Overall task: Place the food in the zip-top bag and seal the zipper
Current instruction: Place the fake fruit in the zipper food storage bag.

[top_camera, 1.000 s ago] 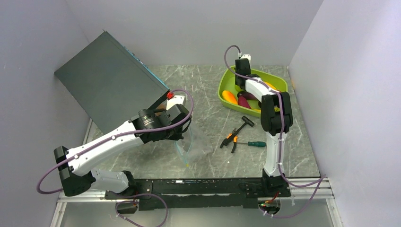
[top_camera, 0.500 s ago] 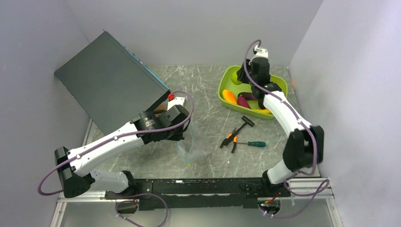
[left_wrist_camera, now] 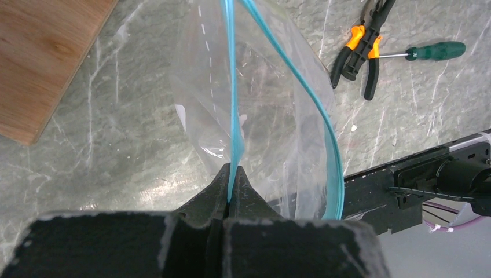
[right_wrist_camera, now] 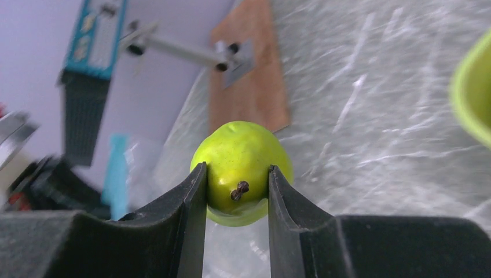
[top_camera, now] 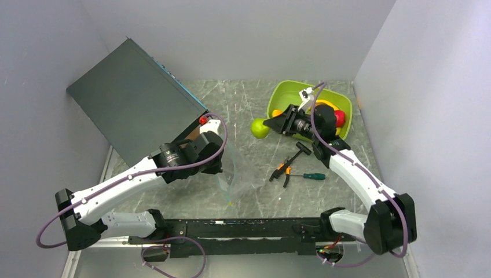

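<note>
My left gripper (left_wrist_camera: 233,174) is shut on one side of the blue-green zipper (left_wrist_camera: 231,87) of the clear zip-top bag (left_wrist_camera: 272,116), holding it up with its mouth gaping; the bag also shows in the top view (top_camera: 228,176). My right gripper (right_wrist_camera: 236,185) is shut on the green apple (right_wrist_camera: 240,159) and holds it in the air left of the lime-green tray (top_camera: 341,101), right of the bag; the apple also shows in the top view (top_camera: 259,128). More food lies in the tray: a red piece (top_camera: 340,118), a yellow piece (top_camera: 326,105) and an orange piece (top_camera: 277,113).
Black-and-orange pliers (top_camera: 282,172) and a green-handled screwdriver (top_camera: 310,176) lie on the marble table between the bag and the tray. A large dark slab (top_camera: 130,98) leans at the back left. A wooden board (left_wrist_camera: 46,63) lies near the bag.
My right arm has lifted out of the tray with the green apple and swung left toward the bag. My left arm has shifted slightly, still holding the bag.
</note>
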{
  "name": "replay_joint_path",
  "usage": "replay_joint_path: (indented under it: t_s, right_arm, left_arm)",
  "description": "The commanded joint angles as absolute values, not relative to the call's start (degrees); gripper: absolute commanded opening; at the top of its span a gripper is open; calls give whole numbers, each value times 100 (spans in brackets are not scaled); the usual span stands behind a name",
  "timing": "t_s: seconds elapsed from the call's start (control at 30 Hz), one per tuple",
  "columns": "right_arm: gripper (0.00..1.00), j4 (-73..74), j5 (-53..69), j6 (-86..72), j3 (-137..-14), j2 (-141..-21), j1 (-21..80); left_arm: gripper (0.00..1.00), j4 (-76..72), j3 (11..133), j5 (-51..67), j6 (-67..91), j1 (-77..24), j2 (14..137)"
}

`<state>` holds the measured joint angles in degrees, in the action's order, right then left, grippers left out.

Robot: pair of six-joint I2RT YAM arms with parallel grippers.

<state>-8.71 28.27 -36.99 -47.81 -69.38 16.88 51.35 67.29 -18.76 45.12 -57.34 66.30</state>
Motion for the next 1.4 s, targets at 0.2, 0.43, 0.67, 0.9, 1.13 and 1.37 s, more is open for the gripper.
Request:
replay_joint_path:
  t_s: [0.2,0.43,0.67,0.9,1.13,1.37]
  right_arm:
    - [0,-1868,4124,-4144,-3792,-5230,2554]
    - [0,-2050,3720,-3622,-3671,-4428,3508]
    - [0,-3001,3817,-3646,-3574,-4887,4179]
    - [0,-3676,2780,-3537,-2987,-4916,4880]
    - [0,-3619,1879,-3556,-2719,-4976,5193]
    - [0,-2818,613,-3380,-2534,-4696,5251]
  left_arm:
    - [0,4611,6369,-1795,4528,-5711,6161]
    - [0,4419,6157,-1669,4597,-5707,6033]
    - [0,4342,6245,-1598,4564,-5712,6023]
    - [0,4082,6233,-1538,4699,-5711,5987]
    - [0,3793,6133,-1368,4803,-5708,6012]
    - [0,3484,5930,-1245,4892,-5705,5752]
